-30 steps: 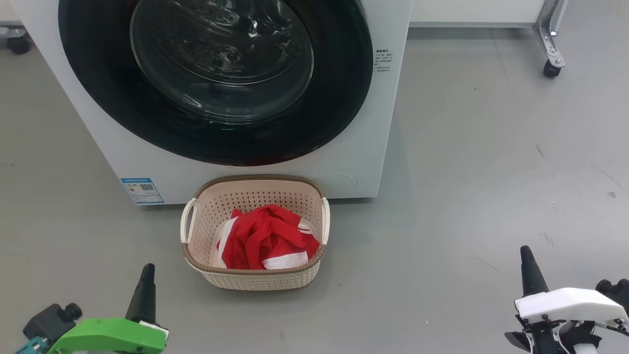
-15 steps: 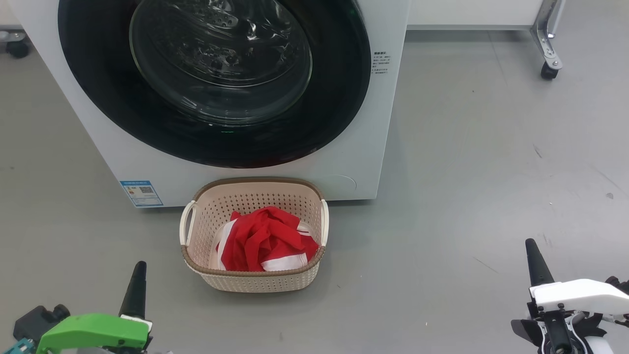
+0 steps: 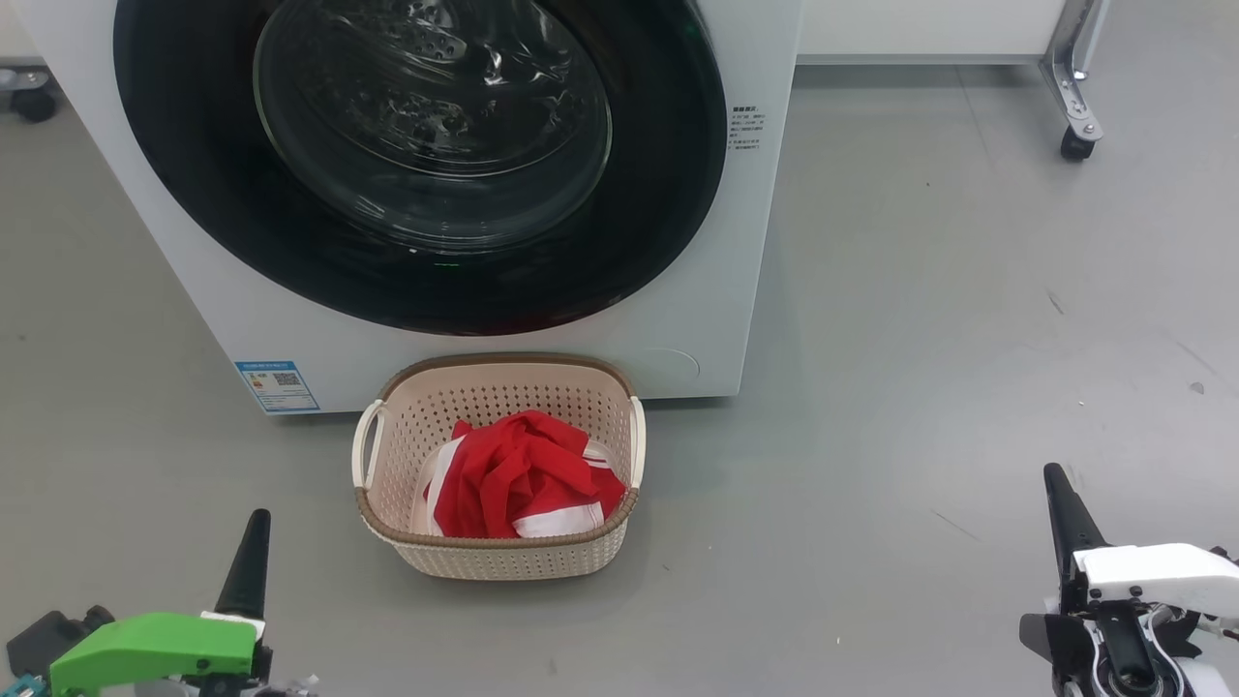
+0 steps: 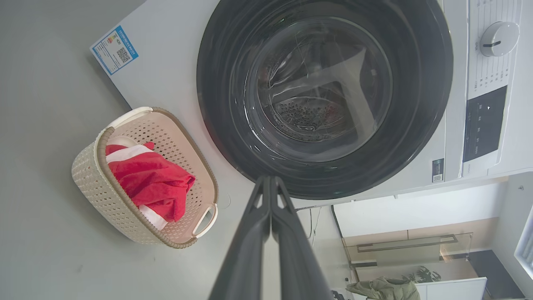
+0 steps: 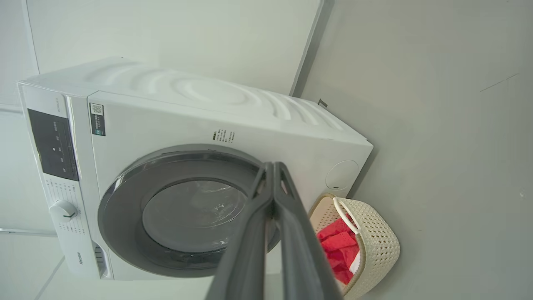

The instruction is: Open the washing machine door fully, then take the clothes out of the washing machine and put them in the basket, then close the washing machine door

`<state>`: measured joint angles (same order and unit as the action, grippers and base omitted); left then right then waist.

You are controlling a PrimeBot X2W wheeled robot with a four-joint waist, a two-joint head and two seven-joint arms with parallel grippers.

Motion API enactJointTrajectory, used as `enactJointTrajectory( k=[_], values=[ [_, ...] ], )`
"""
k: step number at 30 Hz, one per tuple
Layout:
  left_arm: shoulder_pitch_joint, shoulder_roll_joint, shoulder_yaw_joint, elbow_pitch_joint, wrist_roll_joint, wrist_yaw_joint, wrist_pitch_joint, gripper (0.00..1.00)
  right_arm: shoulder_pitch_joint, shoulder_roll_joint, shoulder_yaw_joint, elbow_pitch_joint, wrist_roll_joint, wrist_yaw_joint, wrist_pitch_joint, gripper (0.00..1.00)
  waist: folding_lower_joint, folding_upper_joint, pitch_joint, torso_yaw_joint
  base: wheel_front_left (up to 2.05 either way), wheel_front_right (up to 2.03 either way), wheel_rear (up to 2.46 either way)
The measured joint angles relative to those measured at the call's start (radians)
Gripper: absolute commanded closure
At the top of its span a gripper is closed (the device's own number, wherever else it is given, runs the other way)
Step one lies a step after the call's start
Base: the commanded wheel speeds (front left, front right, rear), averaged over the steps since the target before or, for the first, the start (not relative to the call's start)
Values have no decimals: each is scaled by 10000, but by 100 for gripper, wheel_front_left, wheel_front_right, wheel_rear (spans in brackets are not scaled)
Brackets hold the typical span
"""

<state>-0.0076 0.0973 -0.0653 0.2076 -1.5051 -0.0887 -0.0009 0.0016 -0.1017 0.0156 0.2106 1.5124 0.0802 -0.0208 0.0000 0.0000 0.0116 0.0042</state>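
left gripper [image 3: 254,532]: two long dark fingers pressed together on nothing, front-left of the small cream perforated plastic basket [image 3: 503,560], near it but apart, tips aimed past the basket's left handle
bright red clothes [image 3: 518,474] with white trim heaped inside the basket, nothing draped over the brown rim
basket long axis runs left-right, white handles at the ends, back rim just in front of the big white front-loading washing machine [image 3: 740,271]
directly behind the basket: large round glossy black door [image 3: 658,194] with bulging glass window, looks flush to the front; can't make out fabric behind the glass
right gripper [image 3: 1057,484]: fingers clamped together, empty, front-right of the basket, well apart, clearly farther than the left
judgement: all three steps look done; if the door needs a last push, left arm is nearer
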Motion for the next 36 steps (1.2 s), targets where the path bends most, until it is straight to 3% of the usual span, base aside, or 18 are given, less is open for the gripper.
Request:
enactJointTrajectory(
  k=[16, 36],
  values=[
    [-250, 35, 366, 370, -1730, -222, 267, 100, -397, -96, -324, 291, 1783, 261, 345, 100, 0, 0, -74, -41, 0, 0, 0],
    [-344, 38, 403, 472, -1753, -238, 274, 100, -448, -100, -349, 441, 1858, 320, 347, 100, 0, 0, -80, -42, 0, 0, 0]
  ],
)
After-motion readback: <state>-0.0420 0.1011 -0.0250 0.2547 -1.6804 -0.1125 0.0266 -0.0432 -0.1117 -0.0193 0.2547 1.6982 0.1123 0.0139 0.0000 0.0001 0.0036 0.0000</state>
